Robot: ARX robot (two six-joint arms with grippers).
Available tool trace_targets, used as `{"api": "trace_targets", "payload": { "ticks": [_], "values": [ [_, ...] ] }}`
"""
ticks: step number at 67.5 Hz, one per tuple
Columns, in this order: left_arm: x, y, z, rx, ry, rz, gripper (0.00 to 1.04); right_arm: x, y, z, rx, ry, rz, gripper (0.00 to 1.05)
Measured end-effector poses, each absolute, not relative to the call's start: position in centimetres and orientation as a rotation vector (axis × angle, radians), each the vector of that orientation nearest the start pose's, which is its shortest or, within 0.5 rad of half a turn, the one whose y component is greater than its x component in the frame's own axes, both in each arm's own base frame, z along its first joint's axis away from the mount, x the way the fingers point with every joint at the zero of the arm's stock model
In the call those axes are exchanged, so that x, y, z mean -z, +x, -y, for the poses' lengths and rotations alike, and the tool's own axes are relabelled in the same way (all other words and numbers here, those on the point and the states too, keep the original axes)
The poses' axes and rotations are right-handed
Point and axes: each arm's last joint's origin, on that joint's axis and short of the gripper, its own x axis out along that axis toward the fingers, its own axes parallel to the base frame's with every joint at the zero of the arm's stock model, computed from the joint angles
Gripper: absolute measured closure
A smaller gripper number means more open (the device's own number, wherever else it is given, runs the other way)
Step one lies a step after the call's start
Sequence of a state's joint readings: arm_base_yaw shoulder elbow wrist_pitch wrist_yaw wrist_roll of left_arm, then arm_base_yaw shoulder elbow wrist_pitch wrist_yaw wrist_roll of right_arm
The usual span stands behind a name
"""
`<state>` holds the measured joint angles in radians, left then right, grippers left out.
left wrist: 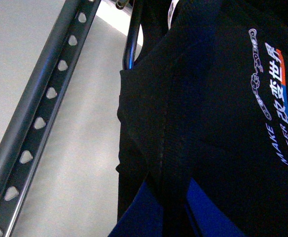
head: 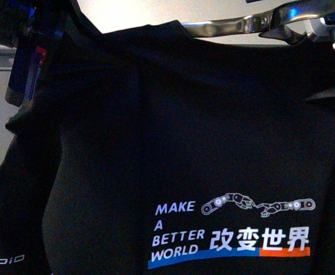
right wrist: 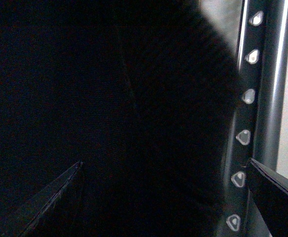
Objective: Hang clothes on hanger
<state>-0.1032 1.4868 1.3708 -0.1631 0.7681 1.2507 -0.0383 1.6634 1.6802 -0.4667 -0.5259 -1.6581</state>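
The clothes (head: 173,143), a black T-shirt with a white "MAKE A BETTER WORLD" print, hang spread out and fill the front view. My left gripper (head: 32,63) is at the shirt's upper left corner. In the left wrist view its blue fingers (left wrist: 134,219) are shut on a fold of the clothes (left wrist: 208,123), beside a dark-grey rail with heart-shaped holes. In the right wrist view my right gripper (right wrist: 163,197) stands open. Black cloth (right wrist: 109,98) lies between its fingers, and one finger (right wrist: 277,192) overlaps the rail (right wrist: 255,123).
The hanger, a curved chrome rod (head: 236,24), runs along the shirt's top edge, and it shows as a dark tube (left wrist: 129,44) in the left wrist view. A pale surface (left wrist: 75,148) lies behind the rail.
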Motion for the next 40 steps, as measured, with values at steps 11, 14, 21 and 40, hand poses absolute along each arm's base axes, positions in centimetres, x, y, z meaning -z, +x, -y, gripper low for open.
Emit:
{"api": "trace_targets", "payload": {
  "ticks": [11, 14, 21, 40],
  "values": [
    [-37.3, 32.9, 5.4, 0.906, 1.067, 0.301, 1.00, -39.0, 37.5, 0.2, -0.686, -1.447, 0.057, 0.46],
    [-37.3, 32.9, 5.4, 0.906, 1.067, 0.301, 1.00, -39.1, 37.5, 0.3, -0.683, -1.445, 0.062, 0.51],
    [-37.3, 32.9, 5.4, 0.908, 1.066, 0.302, 1.00, -39.2, 37.4, 1.0, -0.672, -1.437, 0.078, 0.70],
    [-37.5, 32.8, 5.5, 0.914, 1.065, 0.317, 0.55, -37.8, 36.6, 3.5, -0.659, -1.412, 0.028, 0.96]
  ]
}}
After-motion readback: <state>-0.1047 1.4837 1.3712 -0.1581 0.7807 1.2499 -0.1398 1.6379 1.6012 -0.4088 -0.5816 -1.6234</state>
